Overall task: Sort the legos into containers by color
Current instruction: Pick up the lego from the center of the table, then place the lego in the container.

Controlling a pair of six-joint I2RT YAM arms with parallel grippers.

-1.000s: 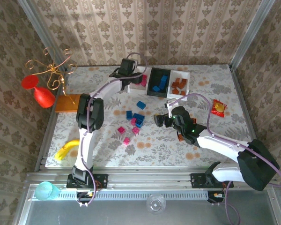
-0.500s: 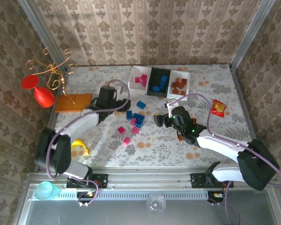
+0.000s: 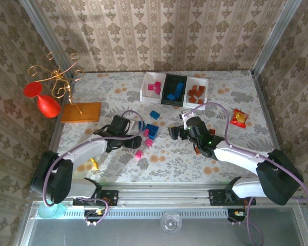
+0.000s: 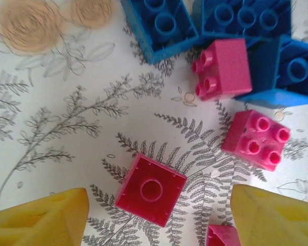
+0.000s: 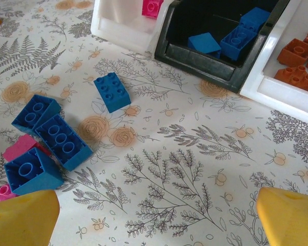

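- The left gripper (image 4: 159,197) is spread wide, low over the middle of the tabletop (image 3: 236,148). A pink brick (image 4: 150,189) lies between its yellow fingers (image 4: 41,218), hollow side up and touching neither of them.
- Just beyond are two more pink bricks (image 4: 222,67), studs showing, beside a cluster of blue bricks (image 4: 159,25).
- The right gripper (image 5: 158,197) is also released, with only bare cloth between its fingers.
- A lone blue brick (image 5: 112,91) lies apart from the cluster, nearer the trays.
- At the far edge stand three trays in a row. The pink-filled white tray (image 3: 145,88) is on the left, the black tray (image 5: 205,59) with blue bricks is in the middle, and the second white tray (image 3: 205,87) holds orange-brown bricks.
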